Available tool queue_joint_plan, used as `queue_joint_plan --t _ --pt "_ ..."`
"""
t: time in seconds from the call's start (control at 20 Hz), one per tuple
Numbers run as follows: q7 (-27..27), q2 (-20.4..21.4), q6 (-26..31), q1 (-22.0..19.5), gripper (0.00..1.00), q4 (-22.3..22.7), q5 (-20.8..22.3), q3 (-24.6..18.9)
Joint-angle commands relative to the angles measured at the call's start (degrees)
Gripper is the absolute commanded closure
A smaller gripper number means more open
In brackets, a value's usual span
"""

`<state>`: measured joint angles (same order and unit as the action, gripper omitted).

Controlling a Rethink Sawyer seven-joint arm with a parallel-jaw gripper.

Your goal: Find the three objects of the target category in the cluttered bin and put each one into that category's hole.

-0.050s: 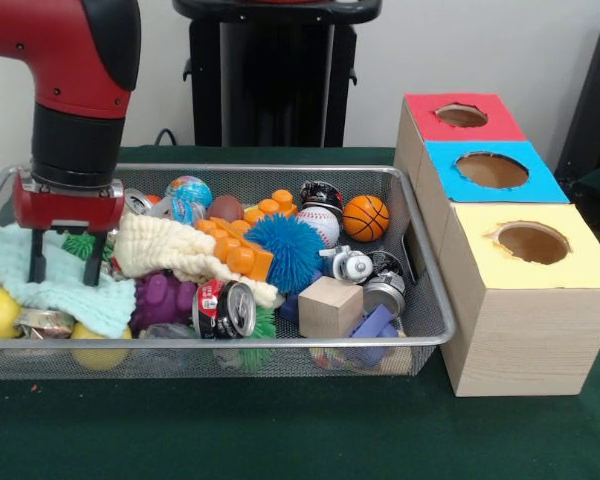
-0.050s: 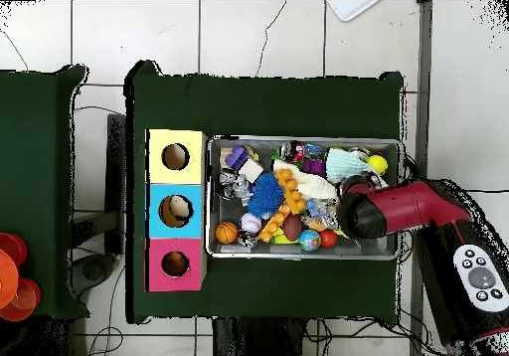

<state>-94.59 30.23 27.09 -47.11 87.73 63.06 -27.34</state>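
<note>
While the arm hangs over the bin (image 1: 420, 215), I see the gripper (image 1: 66, 262) spread apart, touching the cloth (image 1: 50, 285).

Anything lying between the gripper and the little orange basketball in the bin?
Yes. The open gripper is at the opposite end of the bin; the cream cloth, orange blocks, blue spiky ball and baseball lie between it and the basketball.

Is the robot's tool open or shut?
Open. The tool has two dark fingers hanging apart over the pale cloth, with nothing between them.
</note>
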Motion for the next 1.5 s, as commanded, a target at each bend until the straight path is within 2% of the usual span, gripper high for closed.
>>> queue_joint_plan --t 0.05,0.3,0.5,0.6,0.65,0.7,0.8,1.1,1.3,1.5 --pt "17.0 -3.0 4.3 0.9 0.0 -4.6 4.1 -0.2" --pt "16.2 -5.2 3.7 1.5 0.0 -6.9 4.9 -0.1" --pt "18.0 -6.0 1.1 -0.2 0.0 -6.3 4.5 -1.9" --pt "20.0 -6.4 1.7 -1.3 0.0 -6.2 3.2 -3.2" --pt "21.0 -6.6 1.9 -1.8 1.0 -6.2 2.6 -3.9" --pt "22.3 -6.7 0.5 -3.5 1.0 -5.1 1.8 -5.9" --pt "21.3 -6.1 1.8 -3.5 1.0 -4.9 0.7 -5.7" --pt "19.5 -3.8 9.7 -4.2 1.0 -0.6 -6.8 -6.6" --pt "13.0 0.1 12.7 -2.3 1.0 4.8 -12.2 -6.4" --pt "4.2 4.5 12.3 0.8 1.0 10.0 -16.3 -4.7"
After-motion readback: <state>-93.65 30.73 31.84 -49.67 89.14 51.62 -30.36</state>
